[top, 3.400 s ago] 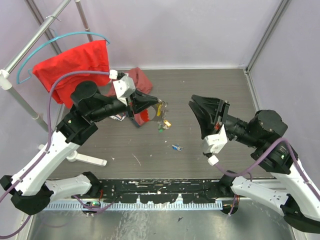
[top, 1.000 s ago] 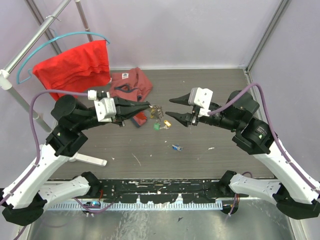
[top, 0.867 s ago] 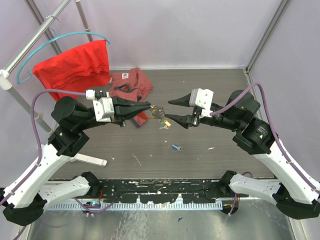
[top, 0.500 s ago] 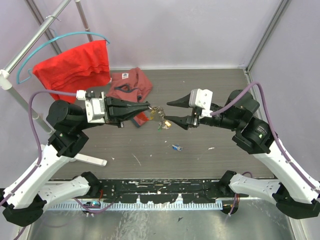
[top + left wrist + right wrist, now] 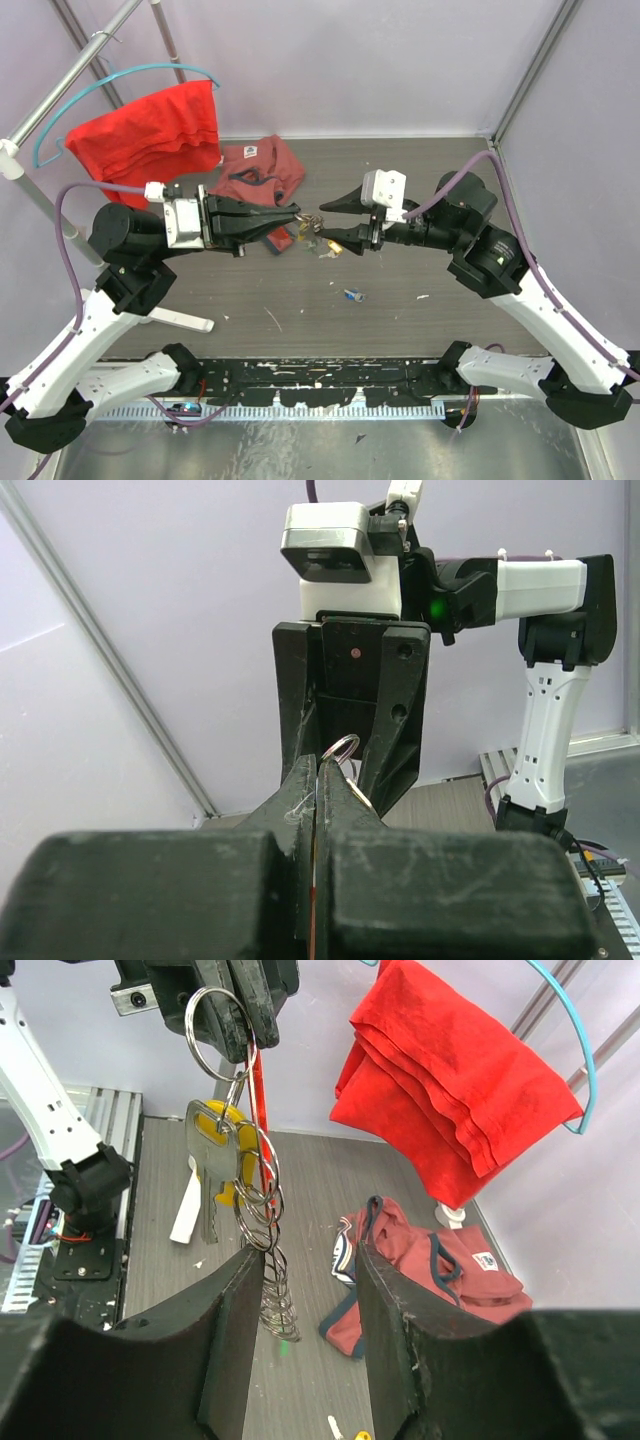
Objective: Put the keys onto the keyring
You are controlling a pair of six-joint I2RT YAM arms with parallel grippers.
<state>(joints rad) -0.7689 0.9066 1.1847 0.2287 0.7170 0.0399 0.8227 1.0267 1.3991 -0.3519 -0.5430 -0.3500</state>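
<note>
The black two-finger left gripper [image 5: 296, 218] reaches in from 9 o'clock and is closed tight on the thin silvery metal keyring [image 5: 308, 224], holding it in the air over the middle of the grey wood-grain table [image 5: 420, 330]. In the left wrist view the top of the ring [image 5: 340, 748] pokes out above the pressed-together fingertips. From the right wrist view the bunch hangs straight down from that grip. It shows a large round ring [image 5: 213, 1020], a flat bright red tag [image 5: 259, 1110] seen edge-on, a silver key with a yellow head [image 5: 208, 1165] and a string of smaller linked rings [image 5: 273, 1285]. The black right gripper [image 5: 327, 222] comes in from 3 o'clock, its jaws about half open and clamped on nothing. The linked rings dangle in line with the gap between its fingers [image 5: 235, 1340], nearer the left one, and I cannot tell whether they touch. A tiny blue-headed key [image 5: 352, 295] lies on the table at 6 o'clock of the bunch, well apart from it. A small green-headed key [image 5: 322, 252] shows just beneath the bunch. A crumpled maroon garment [image 5: 262, 168] lies at 11 o'clock. A bright red cloth [image 5: 150, 130] hangs on a teal wire hanger [image 5: 110, 85] at 10 o'clock.
</note>
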